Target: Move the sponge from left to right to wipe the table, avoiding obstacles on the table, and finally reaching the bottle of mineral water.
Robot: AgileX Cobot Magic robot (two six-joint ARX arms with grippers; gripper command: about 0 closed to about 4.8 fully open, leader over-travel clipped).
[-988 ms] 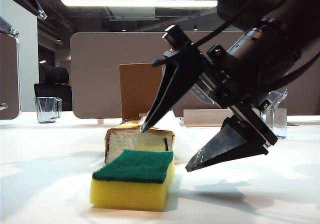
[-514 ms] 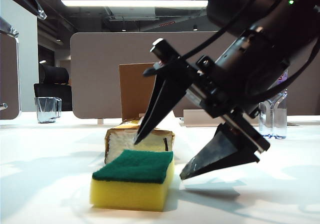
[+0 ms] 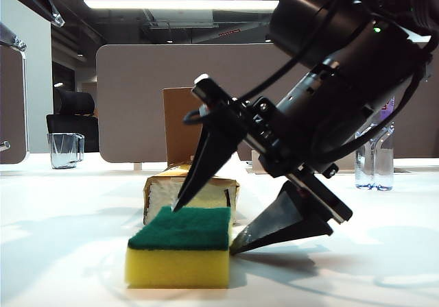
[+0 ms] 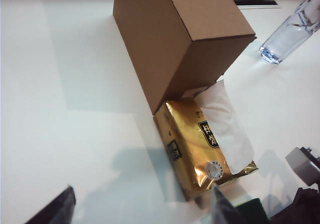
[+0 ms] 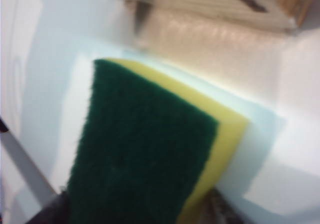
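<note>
Lowered, the right gripper (image 3: 204, 230) now straddles the sponge (image 3: 180, 247), fingers open; left gripper (image 4: 142, 209) unmoved, fingers open.

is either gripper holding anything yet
No. The right gripper has open jaws straddling the sponge, not clamped; the left gripper is open, holding nothing.

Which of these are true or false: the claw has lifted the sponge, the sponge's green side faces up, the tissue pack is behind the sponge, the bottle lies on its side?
1. The right claw has lifted the sponge. False: the sponge rests on the table, with the open claw straddling it.
2. The sponge's green side faces up. True.
3. The tissue pack sits behind the sponge. True.
4. The bottle of mineral water lies on its side. False: it stands upright, far right.
5. The left claw is open and holds nothing. True.
</note>
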